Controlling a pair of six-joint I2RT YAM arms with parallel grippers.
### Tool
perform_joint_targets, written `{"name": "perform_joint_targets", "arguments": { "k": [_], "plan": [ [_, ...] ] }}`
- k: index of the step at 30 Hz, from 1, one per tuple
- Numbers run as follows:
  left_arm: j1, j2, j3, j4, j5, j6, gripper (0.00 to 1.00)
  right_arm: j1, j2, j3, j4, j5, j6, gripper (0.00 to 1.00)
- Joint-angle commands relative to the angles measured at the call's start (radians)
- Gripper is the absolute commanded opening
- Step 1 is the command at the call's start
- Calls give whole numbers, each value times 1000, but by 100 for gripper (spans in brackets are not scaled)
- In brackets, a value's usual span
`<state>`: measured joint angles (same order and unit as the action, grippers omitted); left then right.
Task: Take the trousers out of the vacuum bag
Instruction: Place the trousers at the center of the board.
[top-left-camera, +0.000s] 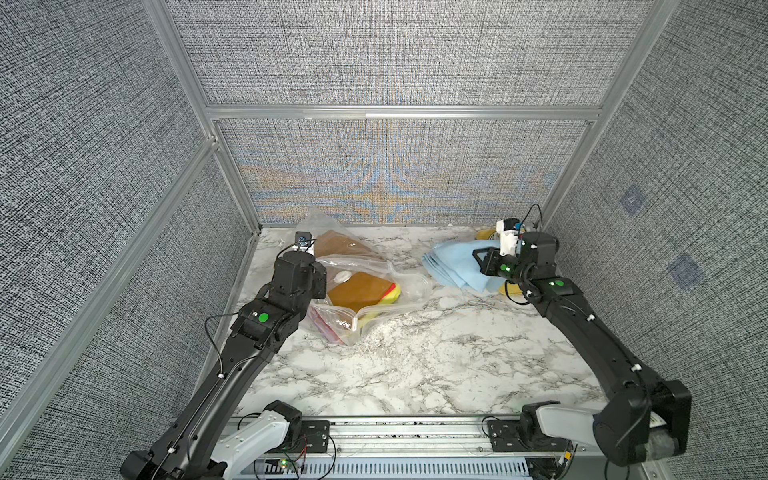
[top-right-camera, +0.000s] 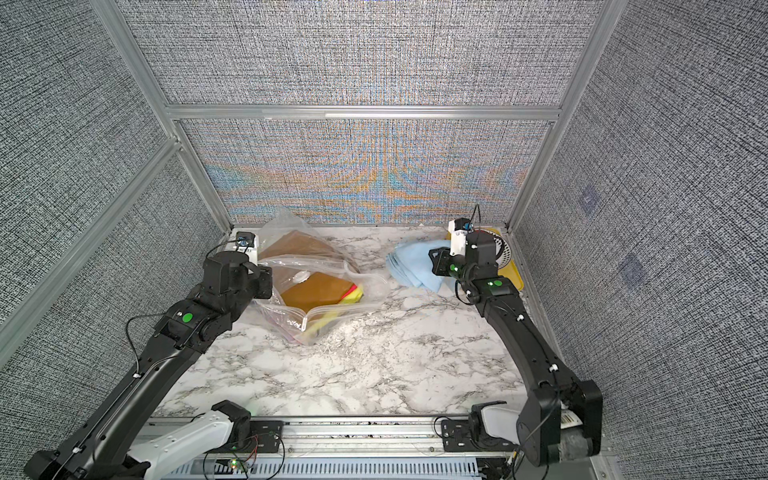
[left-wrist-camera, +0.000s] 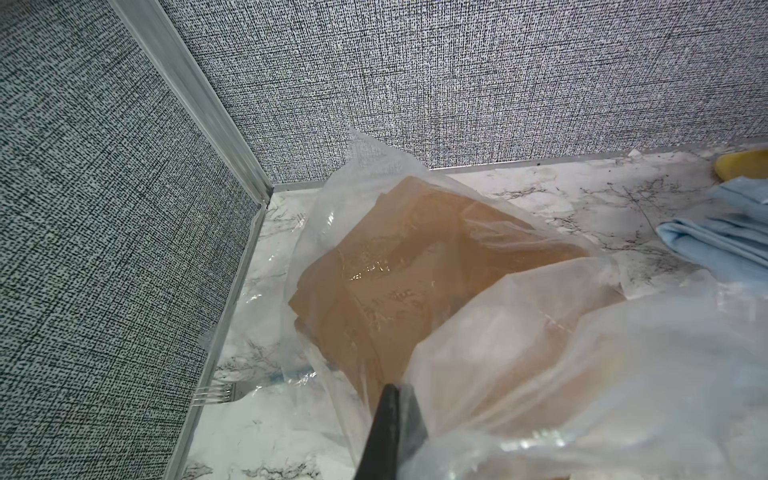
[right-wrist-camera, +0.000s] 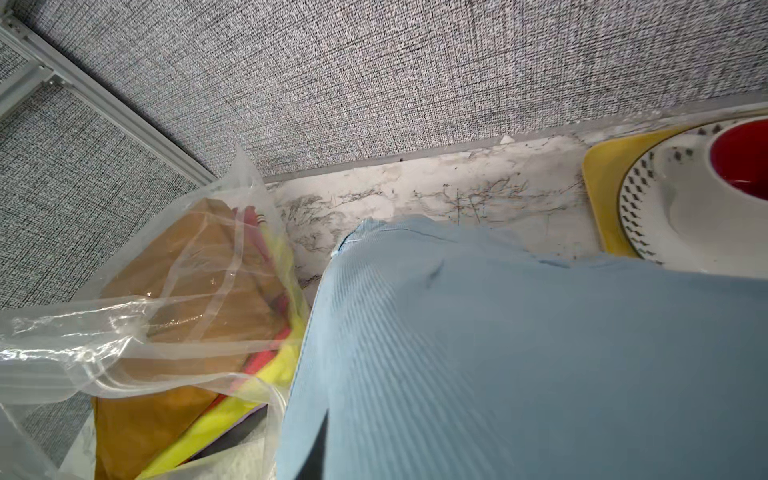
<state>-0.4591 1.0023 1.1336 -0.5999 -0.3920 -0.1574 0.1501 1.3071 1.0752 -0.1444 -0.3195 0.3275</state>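
Blue folded trousers (top-left-camera: 451, 266), clamped by right gripper (top-left-camera: 480, 259), outside crinkly clear vacuum bag (top-left-camera: 411, 286).
Left gripper (left-wrist-camera: 392, 419) seemingly pinches bag; next, release, fetch mustard pair (top-left-camera: 361, 291).

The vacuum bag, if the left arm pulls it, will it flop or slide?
Probably floppy: the vacuum bag is thin crinkled film sagging around the trousers inside. It is likely to slide, being glossy plastic on a smooth marble table. The load may shift.

Crinkly clear plastic bag (top-left-camera: 409, 291), glossy with highlights; blue trousers (top-left-camera: 453, 266) of matt, finely ribbed cloth; smooth marble-patterned desk (top-left-camera: 415, 365); rough woven wall panels (top-left-camera: 395, 62) between matt metal rails (top-left-camera: 399, 112).
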Motion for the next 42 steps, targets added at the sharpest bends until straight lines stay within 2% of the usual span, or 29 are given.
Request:
{"name": "perform_joint_targets", "arguments": {
  "k": [1,9,12,16,19,26,31,36,42],
  "plan": [
    [6,-10,0,65,-21,5,0,0,57,44,174,-61,-48,0],
    [5,-26,-7,75,-11,13,0,13,245,219,202,-64,-116,0],
    [6,-34,-10,77,-2,15,0,18,295,233,226,-74,-140,0],
    [7,-42,-9,73,8,18,0,23,329,157,264,-84,-112,0],
    [7,-45,-6,72,15,22,0,31,331,63,297,-73,-41,0],
    [8,-29,6,71,37,30,0,76,279,-121,337,45,184,0],
    [8,-17,8,71,45,30,0,117,255,-190,366,51,332,0],
    [7,-19,12,69,54,33,0,143,262,-239,359,61,421,6],
    [7,-23,17,65,71,46,0,159,260,-362,384,59,441,13]
  ]
}}
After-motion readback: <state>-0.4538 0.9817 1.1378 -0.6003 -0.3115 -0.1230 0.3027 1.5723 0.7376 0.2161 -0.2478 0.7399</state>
